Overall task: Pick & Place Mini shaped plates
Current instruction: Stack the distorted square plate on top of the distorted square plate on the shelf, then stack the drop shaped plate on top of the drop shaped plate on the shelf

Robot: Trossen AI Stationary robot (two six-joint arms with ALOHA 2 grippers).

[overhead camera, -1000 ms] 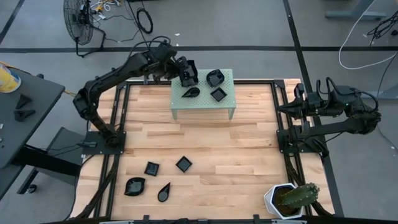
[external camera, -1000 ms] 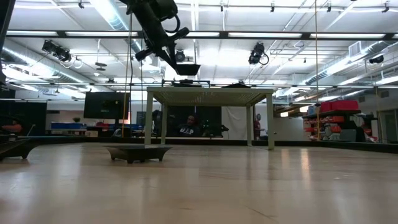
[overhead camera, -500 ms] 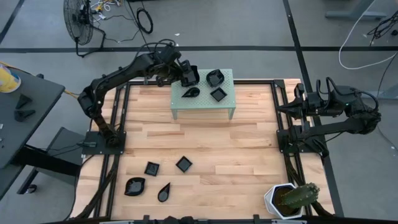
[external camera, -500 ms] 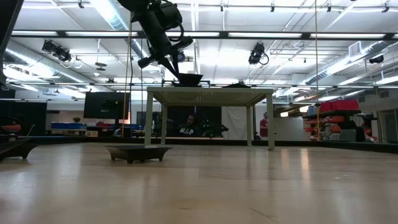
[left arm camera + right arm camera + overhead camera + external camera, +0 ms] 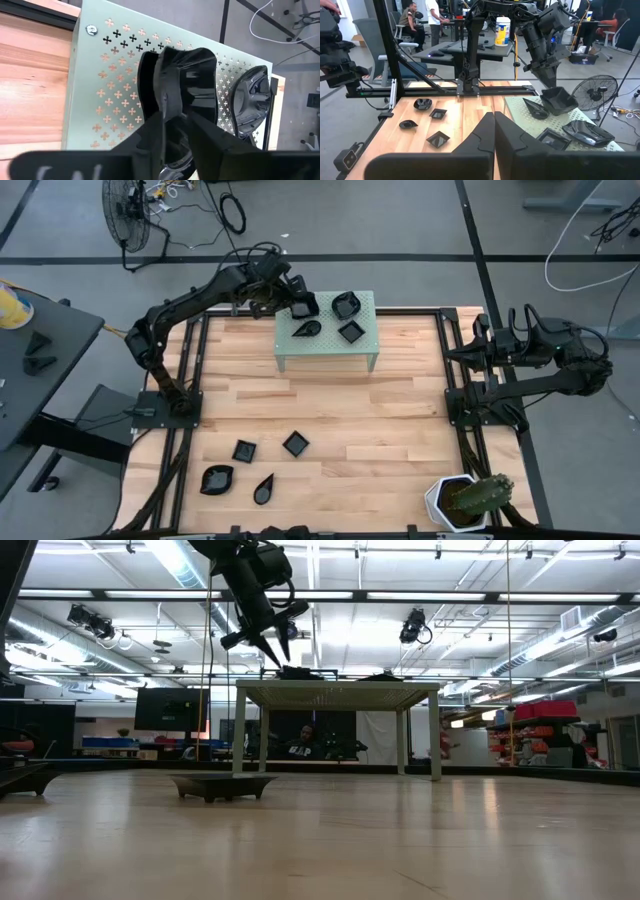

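On the pale green perforated stand (image 5: 326,352) lie a teardrop plate (image 5: 308,329), a square one (image 5: 351,332) and a wavy one (image 5: 346,305). A fourth black plate (image 5: 192,70) sits at the stand's far left corner. My left gripper (image 5: 176,114) slants down over it, open, one finger on either side of its raised rim. Several more mini shaped plates (image 5: 244,450) lie on the wooden table near its front left. My right gripper (image 5: 494,120) is shut and waits, folded back, at the table's right side (image 5: 482,348). My left gripper stands astride the plate's raised rim (image 5: 167,87), one finger inside the dish and one outside, slanting down from the far left. I cannot tell whether either finger touches it. The plate rests on the stand top (image 5: 300,671).
A white hexagonal pot with a cactus (image 5: 465,498) stands at the near right corner. One black plate (image 5: 218,785) shows close in the low view. Bare wood lies between the stand and the plates at the front. People sit and walk in the room behind.
My left gripper has come down toward the stand's far left corner with the black plate. The plate hung above the stand top a second ago and now rests on it, lower and flatter in the low view.
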